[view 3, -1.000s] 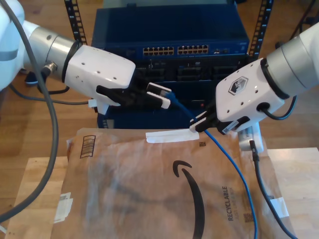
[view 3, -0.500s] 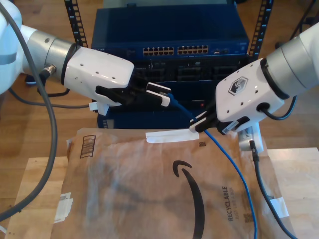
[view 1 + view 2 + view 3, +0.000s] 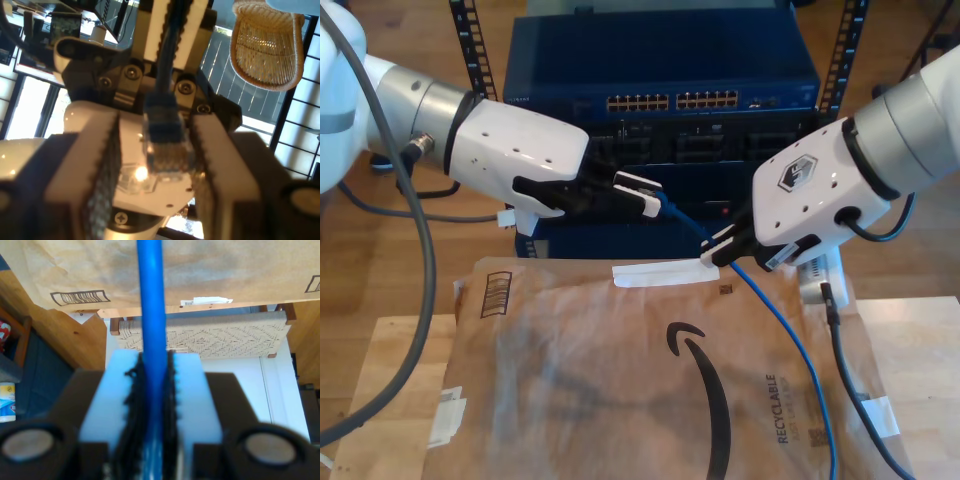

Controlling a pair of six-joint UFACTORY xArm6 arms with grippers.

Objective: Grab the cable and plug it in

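My first gripper [image 3: 642, 194] stands at the exterior view's left, its fingers [image 3: 102, 185] closed on the plug [image 3: 165, 145] of the cable [image 3: 790, 340]. In the first wrist view the clear plug with its blue boot sits between the two pads, and the cable runs away from it into the jaws of the other gripper.

My second gripper [image 3: 718, 248] stands at the exterior view's right, clamped on the cable a short way along from the plug. In the second wrist view the blue cable [image 3: 151, 340] passes straight between the closed pads [image 3: 192, 390].

Between the two grippers the cable spans a short, nearly straight section in the air, in front of the blue switch [image 3: 660, 90] in the rack. Its ports [image 3: 672, 101] lie above and behind the plug. From my second gripper the cable drops across the brown paper [image 3: 620, 380] on the counter [image 3: 400, 400] toward the lower edge of the exterior view.
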